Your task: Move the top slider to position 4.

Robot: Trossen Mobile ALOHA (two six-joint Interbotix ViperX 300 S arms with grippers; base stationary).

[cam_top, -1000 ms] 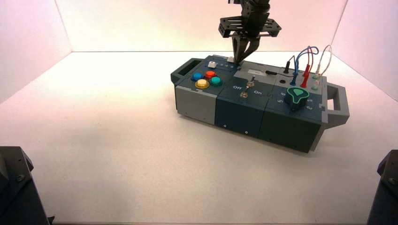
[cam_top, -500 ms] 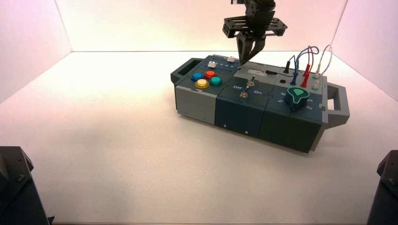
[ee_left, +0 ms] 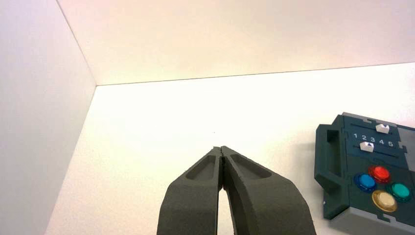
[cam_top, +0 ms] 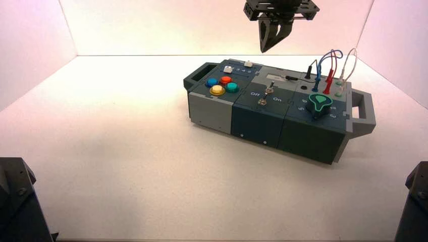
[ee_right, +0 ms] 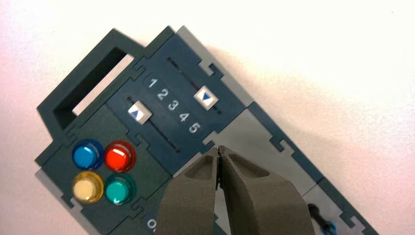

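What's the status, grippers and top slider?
Right gripper shut, above the box; left gripper shut, parked left. Top slider at 4, nothing covering it.

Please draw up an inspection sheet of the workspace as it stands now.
Surface: pale tabletop, box standing turned on it
Top slider: white knob, level with 4
Lower slider: white knob, level with 2
Clutter: nothing seen
Right claw: shut, above the box's far side, clear of the top slider
Left claw: shut, idle, left of the box
Cables: blue wire and red wire, among others, looping up at the box's right end
Surroundings: pale walls behind, left and right
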